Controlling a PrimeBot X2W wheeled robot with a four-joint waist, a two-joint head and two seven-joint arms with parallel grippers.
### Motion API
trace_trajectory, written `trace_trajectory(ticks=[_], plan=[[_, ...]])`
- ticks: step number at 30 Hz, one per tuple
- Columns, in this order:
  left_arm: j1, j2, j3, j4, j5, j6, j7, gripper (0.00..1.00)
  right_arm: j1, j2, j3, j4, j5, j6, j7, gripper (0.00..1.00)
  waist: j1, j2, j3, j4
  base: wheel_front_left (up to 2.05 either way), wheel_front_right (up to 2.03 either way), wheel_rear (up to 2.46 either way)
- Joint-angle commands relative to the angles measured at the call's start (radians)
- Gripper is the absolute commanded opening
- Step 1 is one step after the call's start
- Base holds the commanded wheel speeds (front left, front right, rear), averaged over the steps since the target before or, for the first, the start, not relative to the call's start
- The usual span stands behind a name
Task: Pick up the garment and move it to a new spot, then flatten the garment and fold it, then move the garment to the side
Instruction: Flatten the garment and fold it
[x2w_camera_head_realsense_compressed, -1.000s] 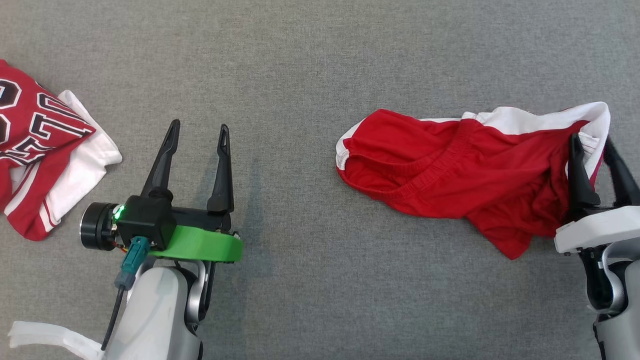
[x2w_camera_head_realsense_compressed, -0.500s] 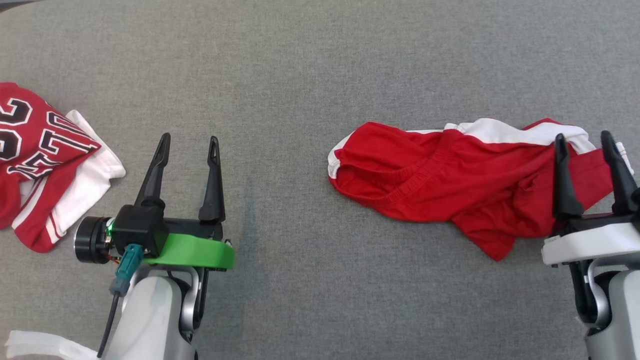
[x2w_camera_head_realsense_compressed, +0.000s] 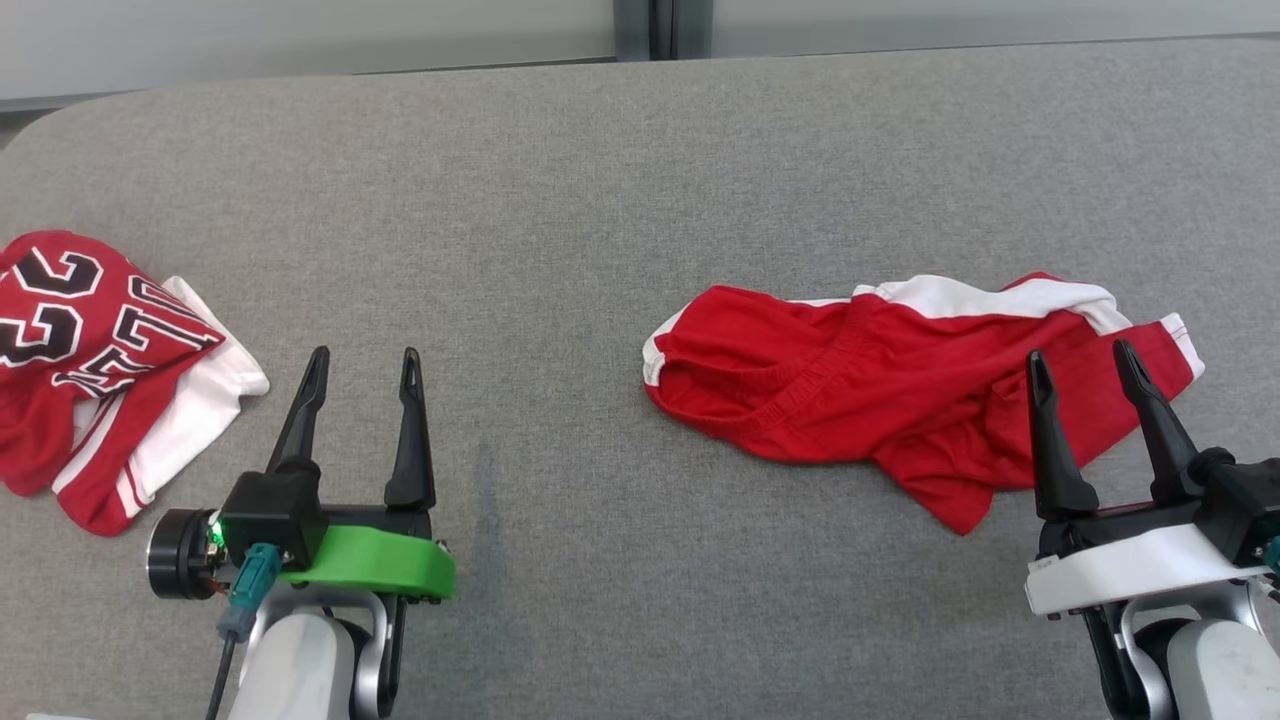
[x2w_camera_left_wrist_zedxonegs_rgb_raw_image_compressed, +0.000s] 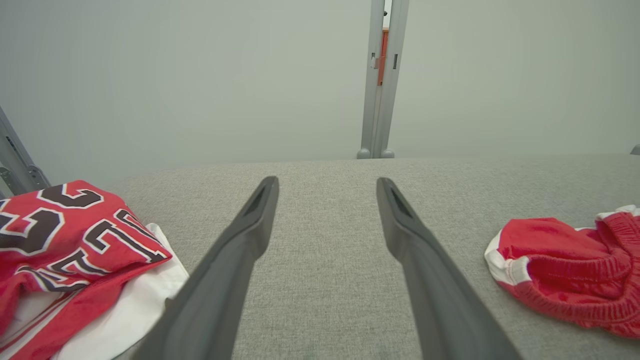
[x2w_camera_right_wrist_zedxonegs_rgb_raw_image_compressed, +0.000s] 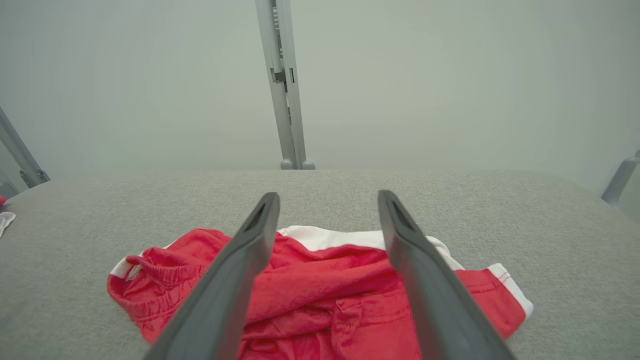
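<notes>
At the far left a red jersey (x2w_camera_head_realsense_compressed: 95, 340) with black-and-white lettering lies bunched on the grey counter (x2w_camera_head_realsense_compressed: 560, 230), well apart from the work. It is likely a piece set aside, not the one in hand. Just right of it the left jaws stand apart and empty over bare cloth, with nothing near them to grip; I judge this arm is parked until two hands are needed.

Right of centre lie the red shorts (x2w_camera_head_realsense_compressed: 880, 400), the task's garment as I read it. They rest on the counter but are rumpled, with the elastic waistband (x2w_camera_head_realsense_compressed: 800, 385) turned toward the left, a white side stripe (x2w_camera_head_realsense_compressed: 960, 295) along the far edge, and one corner of cloth twisted toward the robot.

The right jaws hover over the shorts' right end, spread wide and holding nothing; whether the tips touch the cloth I cannot tell. That placement suits the flattening step — the loose right leg sits directly beneath them, ready to be pinched and drawn outward.
</notes>
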Motion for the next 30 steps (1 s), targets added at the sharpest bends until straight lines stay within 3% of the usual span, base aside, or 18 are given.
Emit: trace_trajectory(ticks=[1,7,11,21,25,30], plan=[[0.012,0.006,0.0,0.004,-0.003,0.005,-0.003,1.0,0.015,0.001,-0.004,-0.008,0.005,-0.001,0.005,1.0,0.0,0.0,-0.013,0.0,0.0,0.0,0.0],[0.011,0.007,-0.014,0.002,-0.001,0.002,-0.003,1.0,0.02,0.002,-0.004,-0.019,0.011,-0.001,0.018,1.0,0.0,0.0,-0.02,0.002,0.0,0.0,0.0],[-0.032,0.001,-0.066,-0.007,0.013,-0.027,0.018,1.0,0.017,0.004,-0.002,-0.024,0.014,-0.001,0.021,1.0,0.0,0.0,-0.009,-0.001,0.0,0.0,0.0],[-0.218,-0.024,-0.396,0.051,-0.02,-0.128,0.166,1.0,-0.029,0.007,0.017,-0.022,0.022,-0.001,0.019,1.0,0.0,0.0,0.064,-0.082,0.0,0.0,0.0],[-0.284,-0.024,-0.521,0.106,-0.079,-0.133,0.218,1.0,-0.053,0.009,0.034,-0.005,0.03,-0.001,0.008,1.0,0.0,0.0,0.1,-0.138,0.0,0.0,0.0],[-0.356,-0.024,-0.592,0.208,-0.138,-0.101,0.276,1.0,-0.069,0.015,0.042,0.017,0.042,-0.001,-0.009,1.0,0.0,0.0,0.143,-0.191,0.0,0.0,0.0]])
